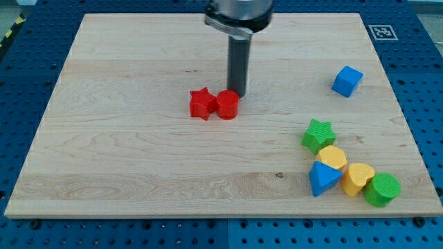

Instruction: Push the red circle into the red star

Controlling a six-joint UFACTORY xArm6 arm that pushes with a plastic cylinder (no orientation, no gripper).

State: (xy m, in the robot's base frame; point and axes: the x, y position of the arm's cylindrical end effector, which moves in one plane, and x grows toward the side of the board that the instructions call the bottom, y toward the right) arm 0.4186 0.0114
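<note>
The red circle (pixel 227 105) sits near the board's middle, touching the red star (pixel 201 104) on its left. My rod comes down from the view's top, and my tip (pixel 237 93) is just above and to the right of the red circle, right against its upper right edge.
The wooden board (pixel 138 173) lies on a blue table. A blue cube (pixel 347 81) sits at the right. At the lower right is a cluster: green star (pixel 318 135), yellow hexagon (pixel 333 158), blue triangle (pixel 322 179), yellow heart (pixel 358 178), green circle (pixel 382 189).
</note>
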